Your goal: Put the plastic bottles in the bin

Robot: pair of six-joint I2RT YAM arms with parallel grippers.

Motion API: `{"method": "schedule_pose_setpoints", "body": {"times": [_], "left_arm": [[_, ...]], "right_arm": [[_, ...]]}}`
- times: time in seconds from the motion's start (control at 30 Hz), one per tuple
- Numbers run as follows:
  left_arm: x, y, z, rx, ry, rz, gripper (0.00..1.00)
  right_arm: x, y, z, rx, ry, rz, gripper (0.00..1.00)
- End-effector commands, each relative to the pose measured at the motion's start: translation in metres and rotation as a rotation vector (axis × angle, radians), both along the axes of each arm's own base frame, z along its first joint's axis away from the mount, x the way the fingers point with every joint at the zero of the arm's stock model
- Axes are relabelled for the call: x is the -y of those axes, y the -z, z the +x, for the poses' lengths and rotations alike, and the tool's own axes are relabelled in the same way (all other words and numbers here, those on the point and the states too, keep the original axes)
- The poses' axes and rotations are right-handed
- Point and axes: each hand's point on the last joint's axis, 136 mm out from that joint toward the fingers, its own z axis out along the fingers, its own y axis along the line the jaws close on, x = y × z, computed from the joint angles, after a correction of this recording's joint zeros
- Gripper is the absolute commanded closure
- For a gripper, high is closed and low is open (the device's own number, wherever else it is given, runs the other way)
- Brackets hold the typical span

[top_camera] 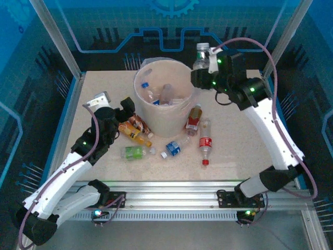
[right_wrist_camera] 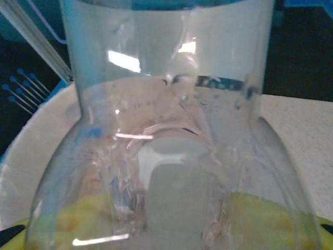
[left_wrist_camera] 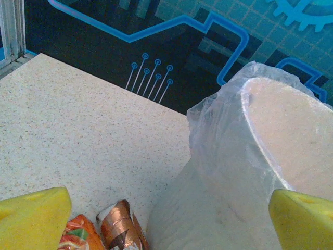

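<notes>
Plastic bottles (top_camera: 174,148), small w/ coloured labels, lie scattered on the speckled beige table (top_camera: 250,130) in front of the big round white bin w/ clear bag liner (top_camera: 174,124). Green-label bottle (top_camera: 136,152) is front-left. Red-capped bottle (top_camera: 205,146) & amber red-label bottle (top_camera: 193,119) are on the right. Orange bottle (top_camera: 134,133) & copper-wrapped bottle (top_camera: 141,124) lie side by side at the bin's left foot. A few more bottles sit inside the bin.

R gripper (top_camera: 207,70) is up by the bin's far-right rim. Its fingers are clamped on a clear white-capped bottle (top_camera: 202,54), cap up. L gripper (top_camera: 125,109) hovers just left of the bin, above the orange & copper ones, yellow fingers (left_wrist_camera: 31,213) spread wide apart.
</notes>
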Motion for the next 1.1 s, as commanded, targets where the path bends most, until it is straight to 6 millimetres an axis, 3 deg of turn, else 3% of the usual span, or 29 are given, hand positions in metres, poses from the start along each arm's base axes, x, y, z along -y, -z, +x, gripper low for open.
{"method": "schedule_pose_setpoints", "body": {"times": [0.0,0.13,0.27,0.53,1.07], "left_arm": [[-0.008,0.007,-0.005,-0.012,-0.029,-0.010,0.01],[-0.009,0.008,-0.007,-0.018,-0.032,-0.006,0.01],[-0.010,0.009,-0.008,-0.021,-0.034,-0.008,0.01],[-0.012,0.011,-0.008,-0.030,-0.040,-0.002,0.01],[-0.016,0.017,-0.008,-0.049,-0.059,-0.017,0.01]], "right_arm": [[-0.034,0.000,0.011,0.010,-0.089,-0.041,0.63],[-0.061,0.009,0.022,-0.016,-0.142,-0.081,0.63],[-0.085,0.032,0.030,-0.063,-0.202,-0.137,0.63],[-0.106,0.088,0.045,-0.184,-0.258,-0.254,0.62],[-0.098,0.160,0.057,-0.325,-0.240,-0.446,0.56]]}}
